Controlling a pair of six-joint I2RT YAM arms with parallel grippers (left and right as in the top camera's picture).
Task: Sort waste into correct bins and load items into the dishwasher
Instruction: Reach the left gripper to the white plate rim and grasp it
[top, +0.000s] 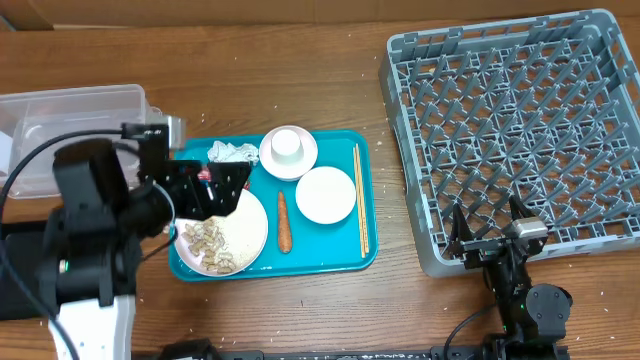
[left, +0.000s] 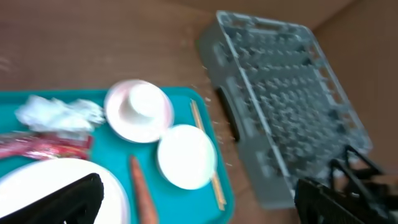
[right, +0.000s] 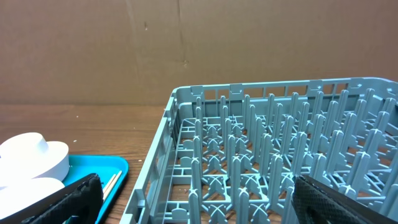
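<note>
While left claw (top: 232, 190) and right claw (top: 487, 230) gape, tray (top: 340, 247) holds 4 dishes (top: 325, 194), 1 carrot (top: 284, 222).

A grey dish rack (right: 267, 155) with rows of upright pegs fills the centre and right. At the near left, a teal tray (right: 107, 166) carries white dishes (right: 34, 158) and chopsticks (right: 112, 182). My black fingers (right: 68, 202) sit spread wide at the near corners.

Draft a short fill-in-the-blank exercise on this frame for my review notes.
1. The large square grey plastic dish rack holds ____ dishes.
2. The thin light-wood chopsticks lie on the ____ rectangular serving tray.
3. The whitish rice scraps sit on a large round white ____.
4. The crumpled white napkin lies beside the crinkled ____ wrapper.
Missing words: no; teal; plate; red.
</note>
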